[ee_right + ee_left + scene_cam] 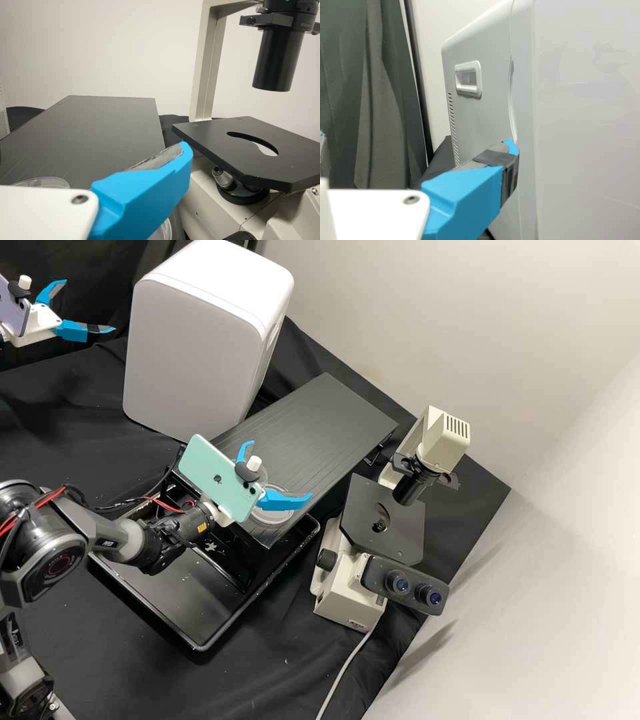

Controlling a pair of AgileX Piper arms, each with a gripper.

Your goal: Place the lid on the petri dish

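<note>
A clear petri dish (279, 512) lies at the near end of the black slatted platform (313, 427). My right gripper (270, 473) hovers just over it, open, with one blue finger on each side and nothing held. The right wrist view has a clear round piece (37, 182) on the platform beside my blue finger (150, 185), and another clear rim (163, 231) at the finger's other side. I cannot tell which is the lid. My left gripper (87, 305) hangs open at the far left, up next to the white box; its finger (490, 175) is close to the box's side.
A big white box-shaped appliance (207, 333) stands behind the platform. A microscope (393, 533) sits to the right, its black stage (250, 150) near my right gripper. Under the right arm lies a black tray (193, 600). Black cloth covers the bench.
</note>
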